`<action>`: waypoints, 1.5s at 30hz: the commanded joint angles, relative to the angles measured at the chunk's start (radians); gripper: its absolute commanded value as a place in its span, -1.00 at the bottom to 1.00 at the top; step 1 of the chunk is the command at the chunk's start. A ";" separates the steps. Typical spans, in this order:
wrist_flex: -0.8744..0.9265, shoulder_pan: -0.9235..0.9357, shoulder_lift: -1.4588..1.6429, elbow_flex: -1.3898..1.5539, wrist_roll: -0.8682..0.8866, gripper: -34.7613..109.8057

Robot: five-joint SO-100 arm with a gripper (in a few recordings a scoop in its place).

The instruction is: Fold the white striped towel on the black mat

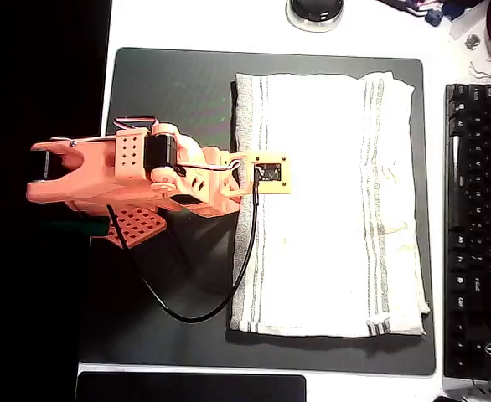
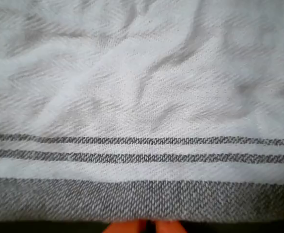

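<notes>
The arm reaches in from the left of the overhead view, its body hanging over the bare left strip of the mat. It is stretched out so that its wrist camera board sits just over the towel's left edge, roughly midway along that side. The gripper itself is hidden under that board from above. In the wrist view two orange fingertips peek up at the bottom, side by side with hardly any gap, so the jaws look nearly closed. I cannot tell whether they have pinched any cloth, since the hem runs just ahead of them and the contact is out of sight.

Ahead of the gripper the towel lies spread flat on the mat. Its grey hem band comes first, then two thin grey stripes, then the plain, lightly rumpled middle. Farther out is the second group of stripes near the far edge. Beyond that edge is a thin margin of mat, with a keyboard beside it.

My guess is the arm has gone for the near hem because lifting that edge and carrying it across to the far one would halve the towel. Nothing is folded yet.
</notes>
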 commanded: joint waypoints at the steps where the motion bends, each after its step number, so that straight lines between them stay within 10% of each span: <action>1: 0.020 -0.037 0.023 0.023 -0.017 -0.52; 45: 0.006 -0.121 -0.215 -0.172 -0.052 -0.52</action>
